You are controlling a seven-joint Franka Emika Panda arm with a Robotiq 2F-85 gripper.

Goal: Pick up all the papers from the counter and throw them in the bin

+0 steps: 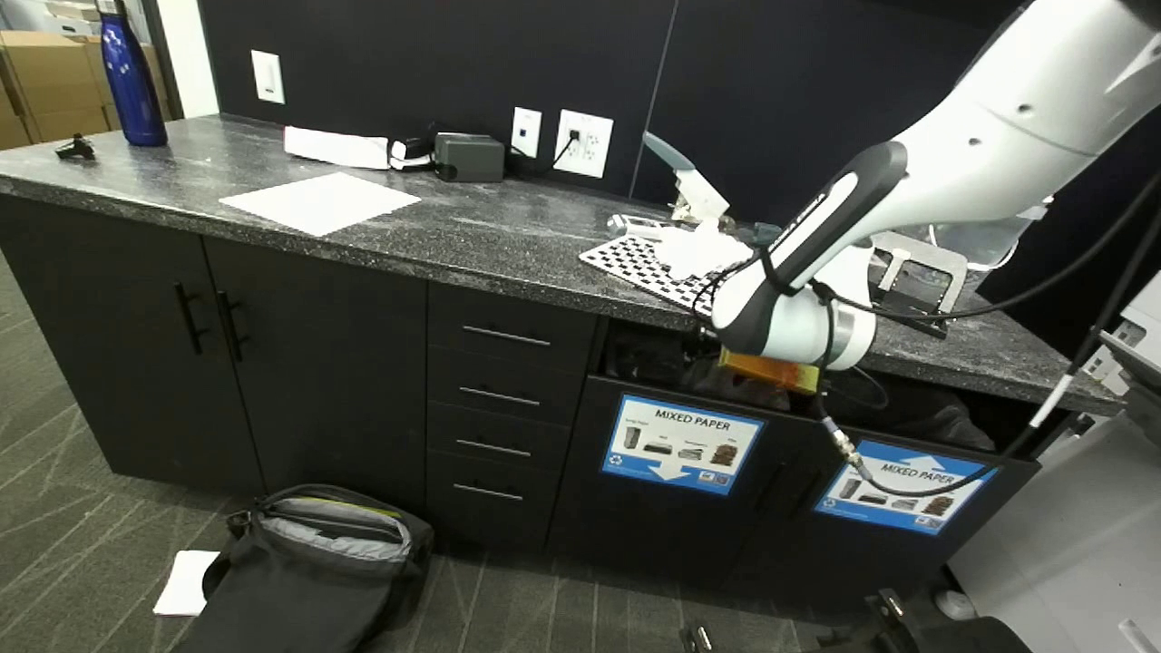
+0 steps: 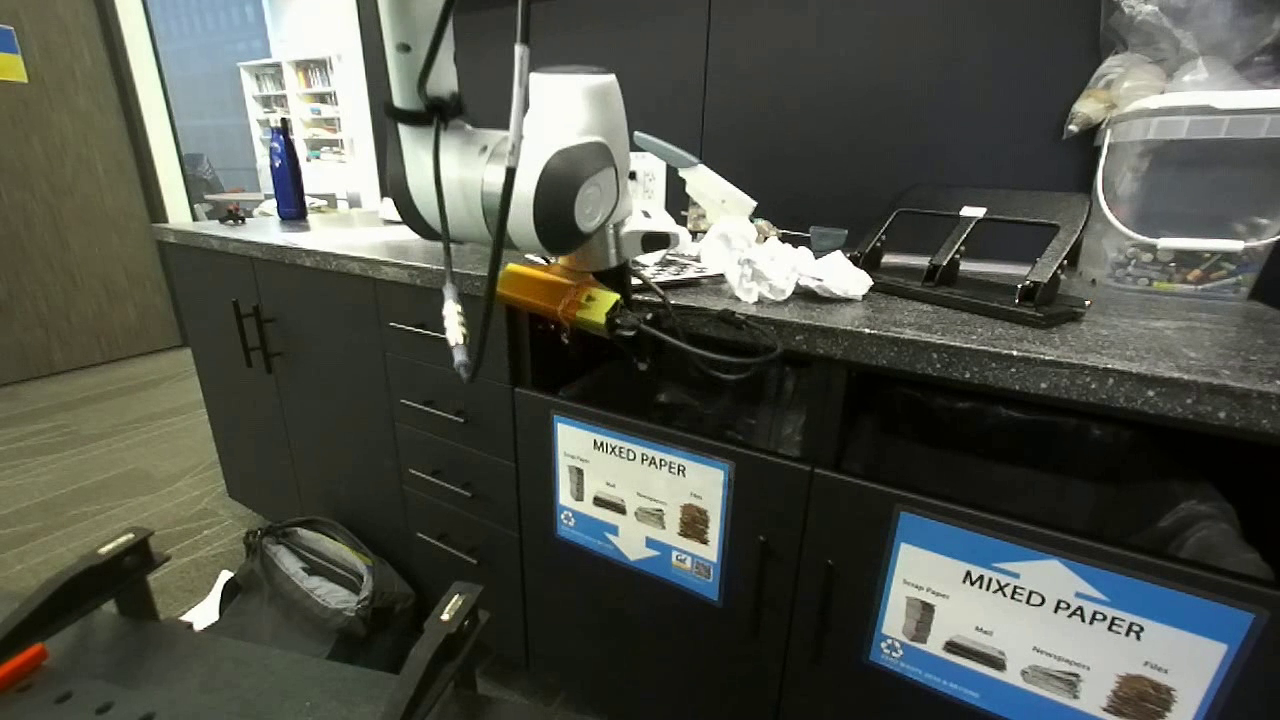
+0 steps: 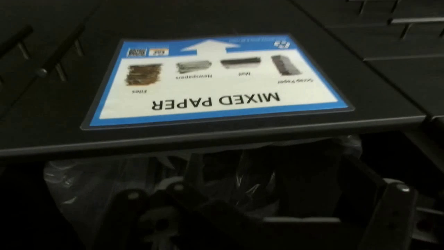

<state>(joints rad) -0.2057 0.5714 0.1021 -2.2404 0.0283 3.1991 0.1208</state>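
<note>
Papers (image 2: 755, 262), crumpled white wads, lie on the counter (image 1: 508, 227) above the bin (image 2: 650, 640), partly covering a checkered sheet (image 1: 639, 266), so the clearing is evidently unfinished. The gripper (image 3: 269, 194) is at the mouth of the bin, its fingers apart; the wrist view is dim there, but no paper shows between them, only plastic liner (image 3: 239, 177) beyond. The step in hand looks like the drop, around its release. The next move would then call for backing out of the bin without catching the counter's front edge, and coming down over a wad with the fingers spread to straddle it. Such paper should crush easily. The counter is dark and speckled. Beside the bin stands a second bin (image 1: 857, 558) with a similar label (image 2: 1060, 620), and on the counter to that side are a laptop stand (image 2: 985, 298) and a see-through tub (image 2: 1185, 185). On the bin's opposite side come the drawers (image 1: 499, 422), and beyond them on the counter a flat white sheet (image 1: 322, 201); whether it counts for the task is unclear. A blue bottle (image 1: 133, 86) stands well away from the bin, and a dark bag (image 1: 313, 580) lies on the carpet (image 1: 508, 599) on the drawers' side of it.
</note>
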